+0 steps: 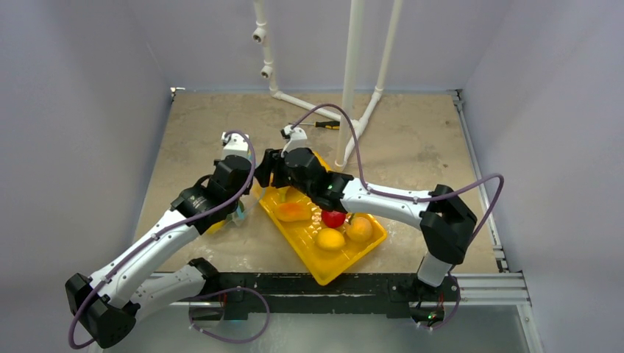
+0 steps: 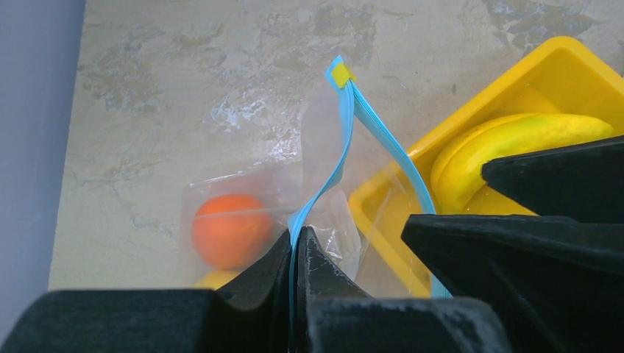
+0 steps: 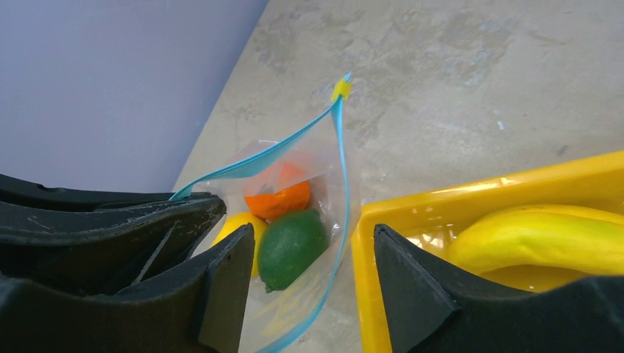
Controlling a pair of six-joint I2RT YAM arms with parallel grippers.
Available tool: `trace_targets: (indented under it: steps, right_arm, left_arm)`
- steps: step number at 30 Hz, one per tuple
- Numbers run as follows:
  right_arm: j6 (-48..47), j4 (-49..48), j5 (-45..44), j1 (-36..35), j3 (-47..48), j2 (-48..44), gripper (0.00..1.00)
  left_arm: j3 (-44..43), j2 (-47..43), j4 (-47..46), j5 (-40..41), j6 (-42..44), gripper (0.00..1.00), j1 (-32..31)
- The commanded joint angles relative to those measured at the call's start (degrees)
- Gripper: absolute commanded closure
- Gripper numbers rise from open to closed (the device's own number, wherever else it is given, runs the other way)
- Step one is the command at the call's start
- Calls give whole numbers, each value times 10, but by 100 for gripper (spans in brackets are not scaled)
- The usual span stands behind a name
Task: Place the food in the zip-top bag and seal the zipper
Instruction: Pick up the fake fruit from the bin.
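Observation:
The clear zip-top bag (image 3: 324, 184) lies open beside the yellow tray (image 3: 471, 197). Inside it are a green avocado (image 3: 291, 248), an orange (image 3: 279, 200) and a lemon (image 3: 237, 228). My left gripper (image 2: 298, 241) is shut on the bag's teal-blue zipper (image 2: 340, 158), holding one side of the mouth up. My right gripper (image 3: 313, 243) is open over the bag's mouth, with nothing between its fingers. A banana (image 3: 537, 239) lies in the tray's far corner. In the top view the tray (image 1: 318, 271) holds a mango (image 1: 293, 212), a red apple (image 1: 333, 218), a lemon (image 1: 330, 239) and a peach-coloured fruit (image 1: 359, 229).
A black-and-yellow screwdriver (image 1: 327, 125) lies at the back by the white pipe stand (image 1: 352, 88). Grey walls close in the table on both sides. Both grippers (image 1: 239, 207) (image 1: 266, 170) crowd together at the tray's far-left corner.

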State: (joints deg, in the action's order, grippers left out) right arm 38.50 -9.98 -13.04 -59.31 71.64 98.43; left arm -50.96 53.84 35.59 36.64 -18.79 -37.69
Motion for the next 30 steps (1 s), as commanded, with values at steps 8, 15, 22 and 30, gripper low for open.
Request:
trace_targets:
  steps: [8, 15, 22, 30]
  right_arm:
    - [15, 132, -114, 0, -13, -62, 28]
    - [41, 278, -188, 0, -21, -68, 27]
    - [204, 408, -246, 0, -29, -76, 23]
    - [249, 460, -250, 0, -57, -99, 15]
  left_arm:
    - [5, -6, -22, -6, 15, 100, -3]
    - [6, -13, -25, -11, 20, 100, -3]
    - [6, -17, -28, -16, 25, 100, -3]
    - [8, -26, -29, -19, 26, 100, -4]
